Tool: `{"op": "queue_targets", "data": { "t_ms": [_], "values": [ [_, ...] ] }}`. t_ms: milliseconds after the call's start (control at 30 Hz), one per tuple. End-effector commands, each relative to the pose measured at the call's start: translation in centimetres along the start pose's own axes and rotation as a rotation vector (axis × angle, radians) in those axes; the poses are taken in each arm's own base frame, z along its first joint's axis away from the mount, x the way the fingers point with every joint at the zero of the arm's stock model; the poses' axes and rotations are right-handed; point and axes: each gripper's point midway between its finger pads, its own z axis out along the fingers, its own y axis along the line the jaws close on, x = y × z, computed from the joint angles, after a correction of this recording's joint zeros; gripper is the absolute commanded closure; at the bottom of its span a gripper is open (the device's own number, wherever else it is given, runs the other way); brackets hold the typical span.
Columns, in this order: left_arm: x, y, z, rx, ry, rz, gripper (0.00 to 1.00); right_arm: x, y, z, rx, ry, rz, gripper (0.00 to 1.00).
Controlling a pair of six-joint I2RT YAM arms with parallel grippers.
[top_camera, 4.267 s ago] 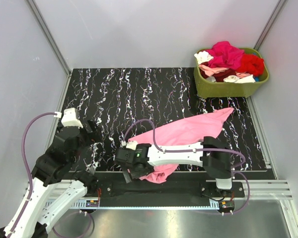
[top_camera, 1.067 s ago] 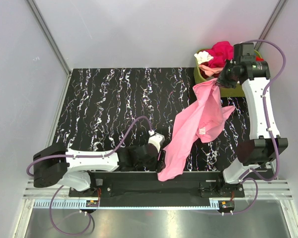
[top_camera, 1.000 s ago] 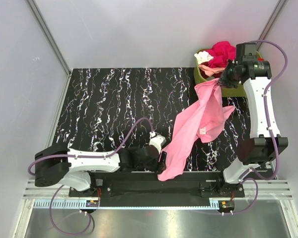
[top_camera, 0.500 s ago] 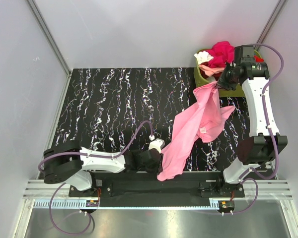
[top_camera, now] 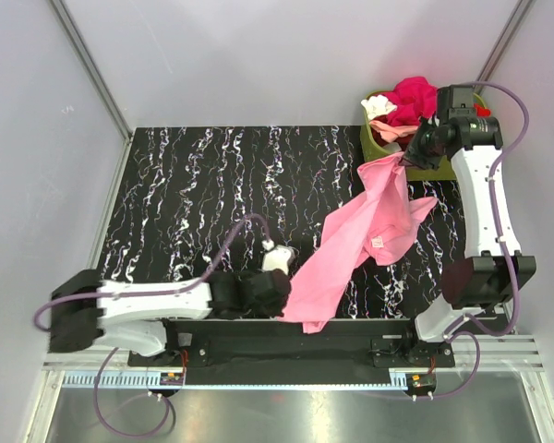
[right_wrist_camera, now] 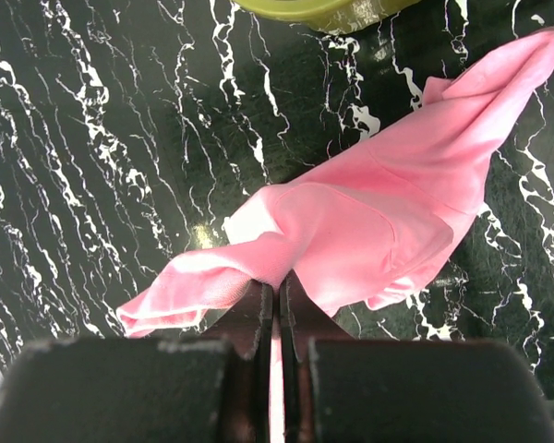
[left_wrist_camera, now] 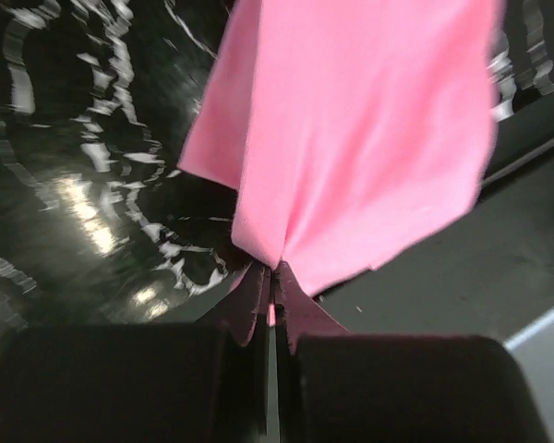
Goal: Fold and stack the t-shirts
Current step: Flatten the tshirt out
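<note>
Hanging btwn L gripper (left_wrist_camera: 272, 275) & R gripper (right_wrist_camera: 279, 282), both pinching: pink tee (top_camera: 374, 221)

The top view looks steeply down from above and behind the near edge. It stands far enough back to take in the whole worktop (top_camera: 212, 185), the tub (top_camera: 440, 170) in the far right corner and the pink tee (top_camera: 369, 221). The left wrist view sits low and very close, facing out along the left gripper (left_wrist_camera: 272, 277) at the tee's near end and the worktop's near edge. The right wrist view hangs higher, facing down past the right gripper (right_wrist_camera: 279, 293) at the tee, the worktop and the tub's rim, so all three share the tee.
</note>
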Motion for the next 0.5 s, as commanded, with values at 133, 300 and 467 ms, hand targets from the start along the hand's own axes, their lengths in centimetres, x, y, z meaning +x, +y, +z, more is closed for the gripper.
{"op": "queue_targets", "data": {
  "t_ms": [133, 300, 467],
  "values": [
    [-8.9, 3.9, -13.4, -0.121, -0.298, -0.013, 1.0, -0.6, 3.7, -8.7, -0.214, -0.13, -0.011, 1.0],
    [-15.0, 7.5, -24.9, -0.214, -0.519, 0.004, 1.0, -0.6, 8.0, -16.7, -0.501, -0.259, -0.093, 1.0],
    [-19.5, 9.2, -34.9, -0.161, -0.735, 0.045, 1.0, 0.1, 10.2, -30.0, -0.75, -0.614, -0.266, 1.0]
  ]
}}
